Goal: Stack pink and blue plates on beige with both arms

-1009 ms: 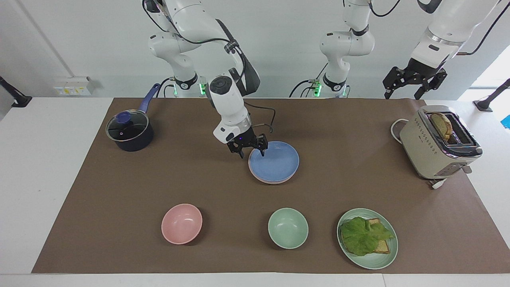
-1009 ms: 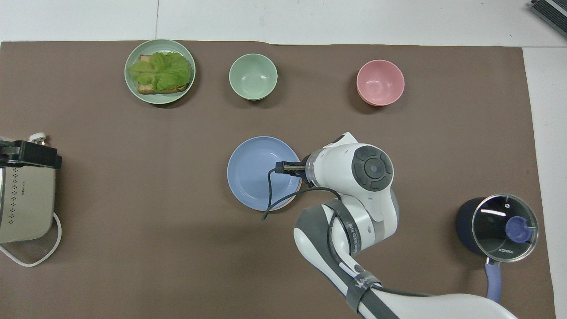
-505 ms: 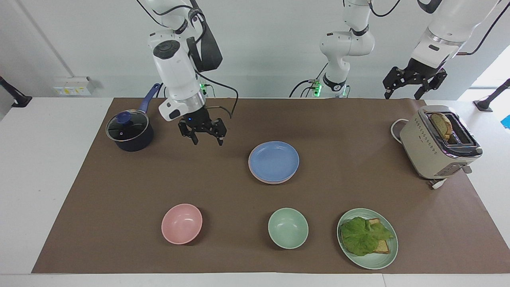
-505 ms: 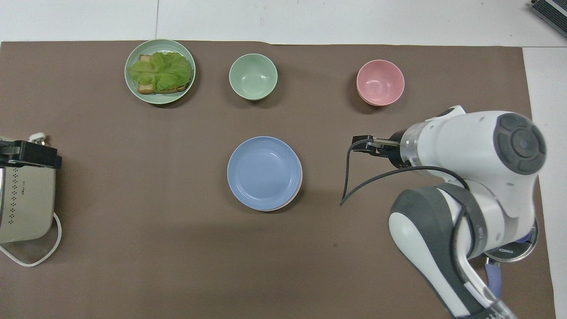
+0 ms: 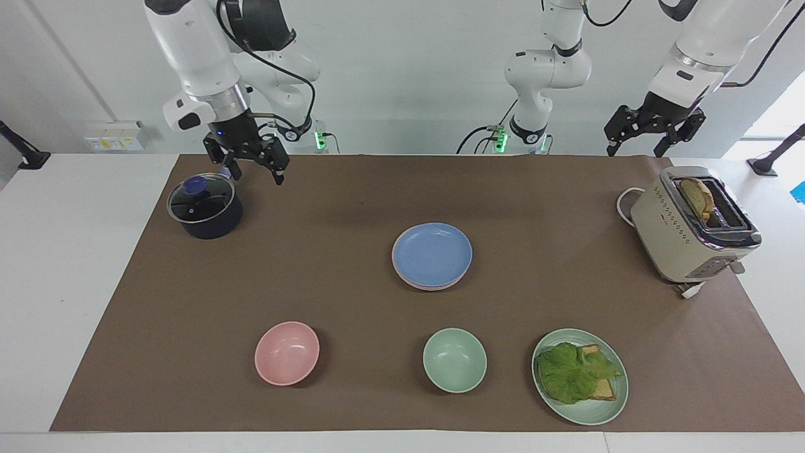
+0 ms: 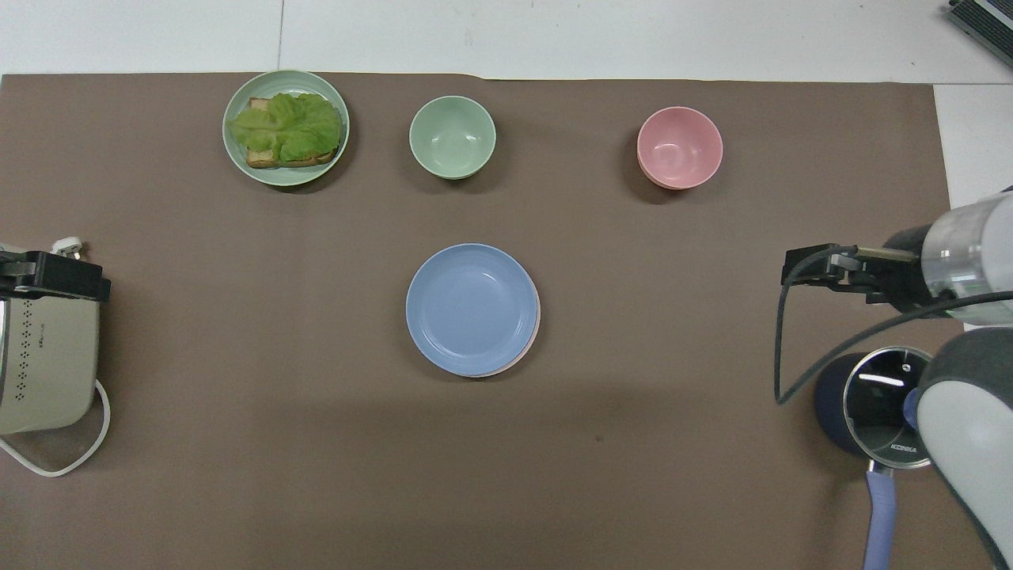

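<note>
While the blue plate (image 5: 433, 253) lies on top of the stack at the middle of the brown mat (image 5: 352, 296), the right gripper (image 5: 248, 170) is held up in the air over the end of the mat beside the dark saucepan (image 5: 204, 211), its fingers spread apart and nothing gripped or touched. A thin pink plate (image 5: 402, 278) edge is seen just under the blue plate, and whether a beige plate lies lowest in the stack cannot be told. The left gripper (image 5: 636, 146) is raised near the toaster (image 5: 688, 229) at the left arm's end of the table, with its fingers released and nothing between them; that arm waits. A glass lid (image 6: 886, 405) with a blue knob is set on the saucepan, so its contents cannot be made out. One slice of bread (image 5: 697, 196) is stood in a slot of the toaster. Farther from the robots, a pink bowl (image 5: 287, 352) and a green bowl (image 5: 454, 360) are set well apart, both holding nothing, and a green plate (image 5: 597, 412) beside the green bowl is loaded with bread under a lettuce leaf (image 5: 569, 371).
</note>
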Controlling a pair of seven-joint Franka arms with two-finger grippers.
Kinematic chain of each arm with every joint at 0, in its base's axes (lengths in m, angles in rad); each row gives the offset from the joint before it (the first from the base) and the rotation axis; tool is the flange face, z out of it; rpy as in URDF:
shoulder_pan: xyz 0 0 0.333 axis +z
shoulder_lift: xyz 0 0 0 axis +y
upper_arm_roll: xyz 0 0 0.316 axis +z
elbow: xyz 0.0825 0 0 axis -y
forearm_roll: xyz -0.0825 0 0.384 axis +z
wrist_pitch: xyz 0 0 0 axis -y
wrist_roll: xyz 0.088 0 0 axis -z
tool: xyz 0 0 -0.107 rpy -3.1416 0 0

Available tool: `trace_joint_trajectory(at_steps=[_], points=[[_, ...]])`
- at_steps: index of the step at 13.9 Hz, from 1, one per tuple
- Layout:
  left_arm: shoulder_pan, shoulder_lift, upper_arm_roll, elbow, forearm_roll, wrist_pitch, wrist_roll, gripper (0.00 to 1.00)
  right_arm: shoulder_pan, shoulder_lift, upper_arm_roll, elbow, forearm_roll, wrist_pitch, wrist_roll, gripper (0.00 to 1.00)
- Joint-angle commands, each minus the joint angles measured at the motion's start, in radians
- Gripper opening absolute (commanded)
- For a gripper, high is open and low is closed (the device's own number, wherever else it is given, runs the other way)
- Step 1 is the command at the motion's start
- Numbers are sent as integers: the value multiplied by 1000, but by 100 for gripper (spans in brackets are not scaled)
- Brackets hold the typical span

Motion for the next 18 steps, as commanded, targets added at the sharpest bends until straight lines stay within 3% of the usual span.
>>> trace_joint_trajectory(at_steps=[1,4,6,10,18], points=[[5,-7,-1,8,9,-20,6,100,-35,27,14,104,-48,-94,-36,100],[5,-7,-1,8,9,-20,6,100,-60,105,14,254,-56,-227,-37,100],[5,-7,-1,8,9,-20,6,100,-60,136,16,311,-68,-243,-56,100],[5,-7,-1,8,9,-20,6,100,-62,159,14,336,-76,-265,-151,100],[5,-7,-1,8,9,-20,6,100,-57,133,13,297,-56,-251,-143,100]])
